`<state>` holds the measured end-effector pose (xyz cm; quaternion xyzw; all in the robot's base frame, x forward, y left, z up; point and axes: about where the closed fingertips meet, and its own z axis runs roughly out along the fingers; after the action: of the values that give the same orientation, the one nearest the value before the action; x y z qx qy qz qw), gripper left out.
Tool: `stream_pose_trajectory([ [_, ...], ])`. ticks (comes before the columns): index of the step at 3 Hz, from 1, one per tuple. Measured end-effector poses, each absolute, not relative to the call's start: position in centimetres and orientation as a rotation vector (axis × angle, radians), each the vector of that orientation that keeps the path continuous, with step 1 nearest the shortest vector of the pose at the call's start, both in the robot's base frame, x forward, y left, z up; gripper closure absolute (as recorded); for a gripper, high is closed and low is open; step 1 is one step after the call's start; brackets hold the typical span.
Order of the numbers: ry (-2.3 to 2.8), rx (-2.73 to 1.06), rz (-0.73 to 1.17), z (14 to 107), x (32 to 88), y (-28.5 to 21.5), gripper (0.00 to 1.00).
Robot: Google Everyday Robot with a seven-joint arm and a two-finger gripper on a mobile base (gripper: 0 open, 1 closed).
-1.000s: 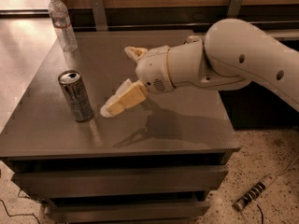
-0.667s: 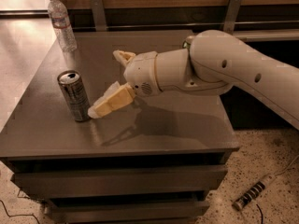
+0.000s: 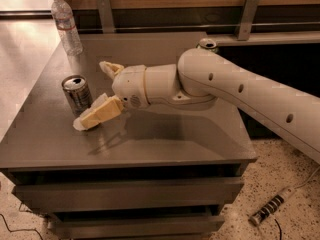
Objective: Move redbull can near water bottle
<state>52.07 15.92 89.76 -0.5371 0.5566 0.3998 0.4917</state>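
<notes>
1. The water bottle [image 3: 66, 26] stands well behind the claw, marking the goal place.
2. The redbull can [image 3: 77, 91] stands upright just ahead of the claw's mouth.
3. The claw [image 3: 93, 95] is spread wide and holds nothing, I think to let the can come in between.

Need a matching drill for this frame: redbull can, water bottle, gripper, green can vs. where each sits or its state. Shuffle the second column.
Column 1
1. redbull can
2. water bottle
3. gripper
4. green can

Column 2
A. upright at the far left corner of the table
B. open, just right of the silvery can
C. at the back, partly hidden behind the arm
D. upright on the left side of the table, nearer the front than the bottle

Pairs: 1-D, 2-A, 3-B, 4-C
</notes>
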Motion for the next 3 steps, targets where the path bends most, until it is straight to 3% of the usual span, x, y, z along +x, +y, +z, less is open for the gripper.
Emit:
stream_pose_trajectory([
  [1, 1.296, -1.267, 1.007, 88.77, 52.21, 16.97, 0.0],
  [2, 1.271, -1.267, 1.013, 88.58, 52.09, 17.42, 0.1],
  [3, 1.271, -1.271, 1.015, 88.66, 51.97, 17.58, 0.34],
])
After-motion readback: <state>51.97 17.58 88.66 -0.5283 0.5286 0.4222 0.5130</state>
